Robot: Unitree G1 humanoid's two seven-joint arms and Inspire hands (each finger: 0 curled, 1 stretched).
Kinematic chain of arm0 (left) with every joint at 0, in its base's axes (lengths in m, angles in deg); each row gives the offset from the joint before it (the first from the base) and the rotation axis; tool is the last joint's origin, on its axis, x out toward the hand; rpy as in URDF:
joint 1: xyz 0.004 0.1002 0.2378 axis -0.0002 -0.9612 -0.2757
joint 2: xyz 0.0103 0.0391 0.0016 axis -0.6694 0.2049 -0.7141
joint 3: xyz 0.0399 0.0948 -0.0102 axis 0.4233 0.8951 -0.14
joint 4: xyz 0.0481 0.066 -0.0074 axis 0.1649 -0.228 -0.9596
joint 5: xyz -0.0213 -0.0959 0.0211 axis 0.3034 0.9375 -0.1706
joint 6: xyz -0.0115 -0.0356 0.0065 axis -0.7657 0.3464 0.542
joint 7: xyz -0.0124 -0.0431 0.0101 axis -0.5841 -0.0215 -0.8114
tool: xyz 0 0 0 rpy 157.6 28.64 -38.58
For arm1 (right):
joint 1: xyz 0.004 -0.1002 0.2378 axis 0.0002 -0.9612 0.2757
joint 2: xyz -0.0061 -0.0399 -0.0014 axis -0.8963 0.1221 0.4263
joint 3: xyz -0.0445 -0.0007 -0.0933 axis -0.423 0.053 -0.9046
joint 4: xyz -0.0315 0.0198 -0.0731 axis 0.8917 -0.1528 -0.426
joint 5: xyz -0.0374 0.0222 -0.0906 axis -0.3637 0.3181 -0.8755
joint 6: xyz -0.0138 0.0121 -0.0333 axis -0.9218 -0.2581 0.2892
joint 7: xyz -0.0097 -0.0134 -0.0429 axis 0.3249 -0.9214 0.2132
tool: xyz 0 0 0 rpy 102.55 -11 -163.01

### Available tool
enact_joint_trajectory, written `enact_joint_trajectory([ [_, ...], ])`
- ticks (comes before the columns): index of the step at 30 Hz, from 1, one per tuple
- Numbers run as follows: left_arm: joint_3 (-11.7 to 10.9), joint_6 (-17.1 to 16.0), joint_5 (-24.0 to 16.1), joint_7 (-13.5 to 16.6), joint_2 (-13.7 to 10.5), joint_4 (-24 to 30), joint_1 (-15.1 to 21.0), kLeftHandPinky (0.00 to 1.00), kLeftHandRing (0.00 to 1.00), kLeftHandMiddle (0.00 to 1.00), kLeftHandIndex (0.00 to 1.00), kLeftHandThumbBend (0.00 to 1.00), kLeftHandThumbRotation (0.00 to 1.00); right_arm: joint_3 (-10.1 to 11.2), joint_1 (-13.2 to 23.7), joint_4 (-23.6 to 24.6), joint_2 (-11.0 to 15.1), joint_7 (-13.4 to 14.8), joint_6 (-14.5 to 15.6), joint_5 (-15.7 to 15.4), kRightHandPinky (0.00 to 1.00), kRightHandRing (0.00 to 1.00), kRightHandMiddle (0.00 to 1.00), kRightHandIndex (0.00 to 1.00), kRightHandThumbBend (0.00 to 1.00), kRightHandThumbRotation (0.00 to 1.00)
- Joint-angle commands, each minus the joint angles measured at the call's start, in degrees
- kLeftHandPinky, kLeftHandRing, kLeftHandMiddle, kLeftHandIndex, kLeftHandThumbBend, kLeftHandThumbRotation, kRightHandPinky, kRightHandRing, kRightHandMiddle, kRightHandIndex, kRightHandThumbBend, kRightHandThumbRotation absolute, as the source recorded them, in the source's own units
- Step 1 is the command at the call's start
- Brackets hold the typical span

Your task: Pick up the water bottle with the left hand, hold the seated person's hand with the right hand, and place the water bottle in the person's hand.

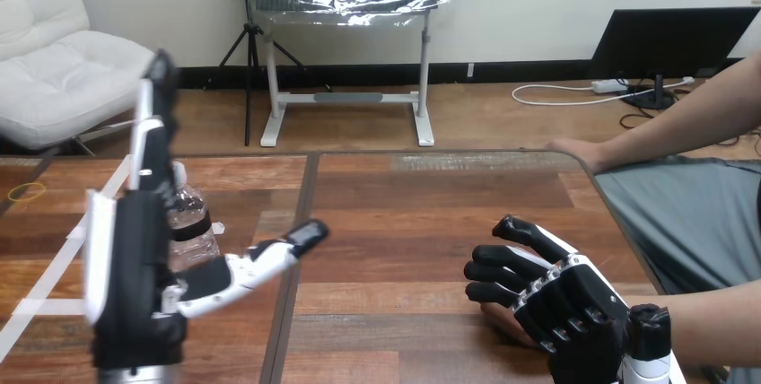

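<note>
The water bottle [190, 222] stands upright on the desk [404, 213] at the frame's left, its label unreadable. Just before it the left hand [135, 258] is spread, gripping nothing. Lower right, the right hand [556, 299] curls over the person's hand [496, 319]. The pickup seems next: fingers must close round the bottle.

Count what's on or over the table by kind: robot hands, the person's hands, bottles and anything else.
Robot hands: 2, the left hand and the right hand
Person's hands: 2, the hand at the view's upper right and the hand under the right hand
Bottles: 1, the water bottle
Yellow loops: 1, the yellow loop
Total: 6
</note>
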Motion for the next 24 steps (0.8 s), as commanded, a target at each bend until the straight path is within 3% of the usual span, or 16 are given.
enact_joint_trajectory([
  [1,-2.1,1.4,-2.9,2.6,-0.2,1.2,-2.0,1.0,1.0,1.0,1.0,1.0,0.05,0.2,2.2,1.6,-0.5,-0.1,-0.1,-0.2,0.69,0.73,0.74,0.78,0.68,1.0],
  [24,-9.4,7.1,-3.3,6.9,-6.1,-5.0,4.0,1.0,1.0,1.0,1.0,1.0,0.12,0.2,2.4,1.8,0.0,-0.6,0.5,-0.3,0.67,0.71,0.72,0.76,0.68,1.0],
])
